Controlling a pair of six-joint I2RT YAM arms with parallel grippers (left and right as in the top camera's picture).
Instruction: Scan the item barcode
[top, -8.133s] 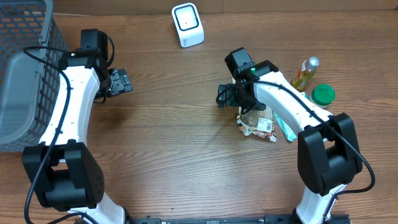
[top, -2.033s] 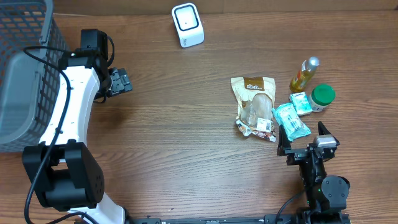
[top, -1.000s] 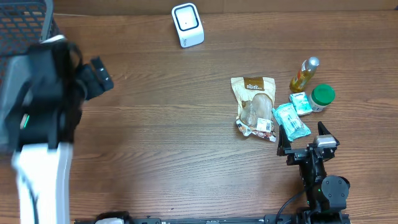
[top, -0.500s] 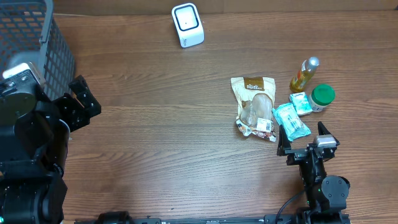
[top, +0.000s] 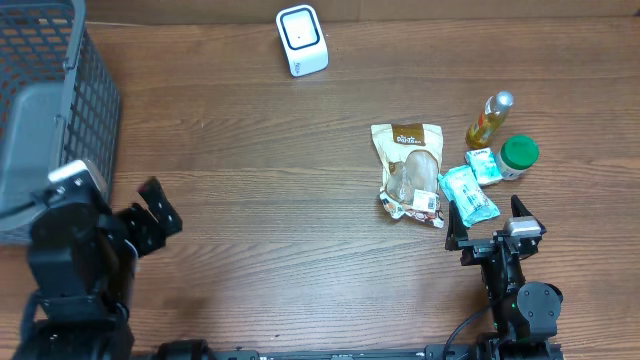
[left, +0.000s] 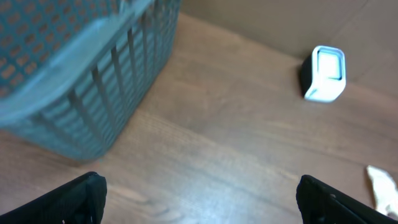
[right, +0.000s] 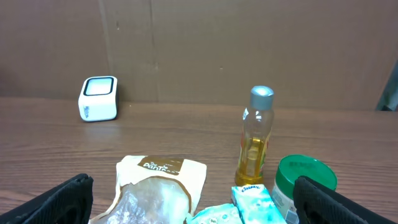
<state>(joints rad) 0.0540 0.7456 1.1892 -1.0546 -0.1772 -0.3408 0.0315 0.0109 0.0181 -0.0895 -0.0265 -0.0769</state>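
A white barcode scanner (top: 301, 39) stands at the table's far edge, also seen in the left wrist view as scanner (left: 324, 73) and in the right wrist view as scanner (right: 99, 98). A brown snack bag (top: 410, 170) lies flat right of centre. Beside it are two teal tissue packs (top: 470, 193), a yellow bottle (top: 489, 118) and a green-lidded jar (top: 519, 153). My right gripper (top: 487, 225) is held well above the table at the near right, open, facing the bag (right: 160, 186) with nothing between its fingers. My left gripper (top: 160, 207) hangs open and empty at the near left.
A grey plastic basket (top: 50, 110) stands at the left edge, close to my left arm; the left wrist view shows its wall (left: 74, 74). A brown wall runs behind the table. The bottle (right: 257, 140) and jar (right: 305, 180) stand upright just beyond my right gripper.
My left arm has swung back from beside the basket's far end to the near left corner of the table. The right arm has moved up and back from the snack bag to the near right; all items have stayed still.
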